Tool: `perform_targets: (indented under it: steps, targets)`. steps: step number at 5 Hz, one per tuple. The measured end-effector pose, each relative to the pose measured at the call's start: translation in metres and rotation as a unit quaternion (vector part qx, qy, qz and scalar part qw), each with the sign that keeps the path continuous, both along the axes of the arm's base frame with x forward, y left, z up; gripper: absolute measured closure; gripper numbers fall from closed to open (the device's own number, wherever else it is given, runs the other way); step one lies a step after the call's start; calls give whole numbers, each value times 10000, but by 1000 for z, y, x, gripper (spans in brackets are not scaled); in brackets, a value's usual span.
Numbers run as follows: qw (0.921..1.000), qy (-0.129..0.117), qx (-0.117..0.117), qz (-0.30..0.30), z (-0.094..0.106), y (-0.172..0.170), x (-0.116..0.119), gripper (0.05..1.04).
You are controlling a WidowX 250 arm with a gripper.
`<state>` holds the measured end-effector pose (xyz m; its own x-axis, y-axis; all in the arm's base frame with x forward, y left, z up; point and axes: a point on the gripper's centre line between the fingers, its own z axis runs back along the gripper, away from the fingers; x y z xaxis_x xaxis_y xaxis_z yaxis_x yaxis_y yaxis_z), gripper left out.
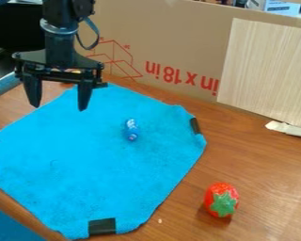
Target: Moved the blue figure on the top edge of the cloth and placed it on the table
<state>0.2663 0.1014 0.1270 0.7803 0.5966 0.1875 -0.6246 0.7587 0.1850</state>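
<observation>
One small blue figure lies on the one blue cloth, right of its middle, with four black strips visible at the cloth's edges. One black gripper hangs over the cloth's upper left part, its two jaws apart, and one red toy strawberry sits on the wooden table, beyond the cloth's lower right side.

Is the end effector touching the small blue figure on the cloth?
Apart. The camera view shows bare cloth between the end effector and the blue figure.
</observation>
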Motion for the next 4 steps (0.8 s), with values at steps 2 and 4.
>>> perform_targets:
  steps: [2, 4]
  targets:
    - [9988, -66, -474, -27, -10, 31, -9, 85]
    - [9907, -697, -1083, 439, -7, 51, -1, 85]
